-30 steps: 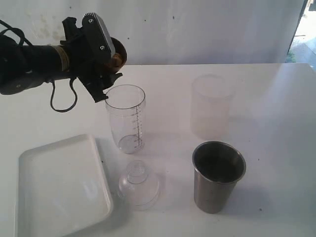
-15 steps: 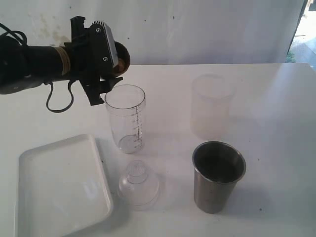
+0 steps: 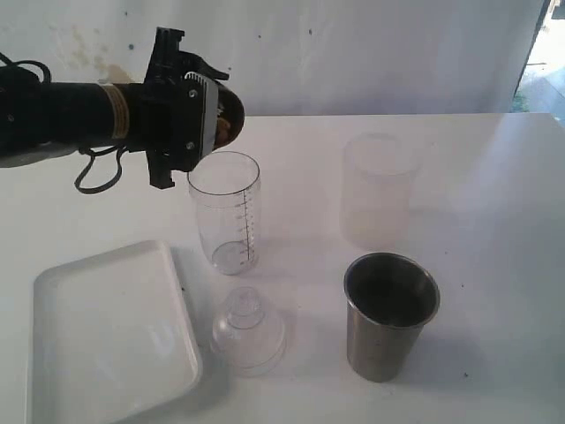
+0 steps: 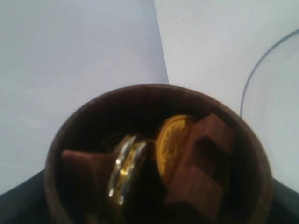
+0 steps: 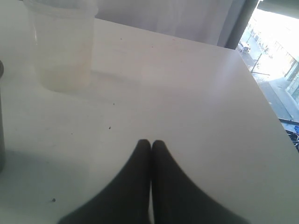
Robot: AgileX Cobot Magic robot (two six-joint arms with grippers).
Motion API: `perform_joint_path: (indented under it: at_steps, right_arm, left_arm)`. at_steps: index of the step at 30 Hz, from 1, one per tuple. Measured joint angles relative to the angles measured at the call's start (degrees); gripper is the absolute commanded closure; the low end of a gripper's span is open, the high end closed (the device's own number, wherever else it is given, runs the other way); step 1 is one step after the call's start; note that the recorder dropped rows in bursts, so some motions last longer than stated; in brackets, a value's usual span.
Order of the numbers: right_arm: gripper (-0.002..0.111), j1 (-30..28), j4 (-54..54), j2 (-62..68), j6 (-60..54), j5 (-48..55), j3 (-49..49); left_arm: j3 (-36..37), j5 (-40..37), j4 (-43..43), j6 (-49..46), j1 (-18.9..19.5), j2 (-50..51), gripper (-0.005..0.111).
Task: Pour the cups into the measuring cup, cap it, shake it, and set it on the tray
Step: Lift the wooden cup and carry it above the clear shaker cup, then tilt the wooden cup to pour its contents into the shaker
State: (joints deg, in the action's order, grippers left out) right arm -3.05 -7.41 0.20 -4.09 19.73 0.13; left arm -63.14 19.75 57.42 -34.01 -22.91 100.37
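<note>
**Item 1. Left tool** point(image 3: 205, 113): jaws spread wide and clamped on either side of the wooden cup point(image 3: 231, 119). It is carried in the air at the end of a dark, horizontal arm.

**Item 2. Wooden cup:** small, rounded, dark brown. It is held tipped well over, above and just behind the rim of the measuring cup point(image 3: 227, 212). The left wrist view looks into its mouth point(image 4: 93, 130). Inside lie gold-coloured discs point(image 4: 170, 144) and brown blocks point(image 4: 201, 163).

**Item 3. Measuring cup:** tall clear cylinder with dark graduation marks up one side. It stands upright on the white counter point(image 3: 494, 221), directly below the wooden cup. Whether anything lies in it cannot be told.

**Item 4. Cap** point(image 3: 247, 329): clear dome with a ringed neck, neck uppermost. It rests on the counter in front of the measuring cup, just beside the tray's right edge.

**Item 5. Tray** point(image 3: 106, 353): flat, white, rounded corners and a low rim. It sits at the front left of the counter.

**Item 6. Frosted plastic cup** point(image 3: 378, 190): upright, to the right of the measuring cup and well apart from it.

**Item 7. Steel tumbler** point(image 3: 388, 314): upright, mouth up, in front of the frosted cup.

**Item 8. Right tool** point(image 5: 150, 144): fingertips pressed together with nothing between them. It hangs over bare counter, apart from the frosted cup, and is out of the exterior view.
</note>
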Motion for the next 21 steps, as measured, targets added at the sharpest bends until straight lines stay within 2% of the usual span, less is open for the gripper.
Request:
perform_joint_path:
  at_steps: [21]
  right_arm:
    - [0.108,0.0,0.0,0.0,0.0,0.0,0.0]
  left_arm:
    - [0.5,1.0,0.4,-20.2,0.0,-0.1,0.107]
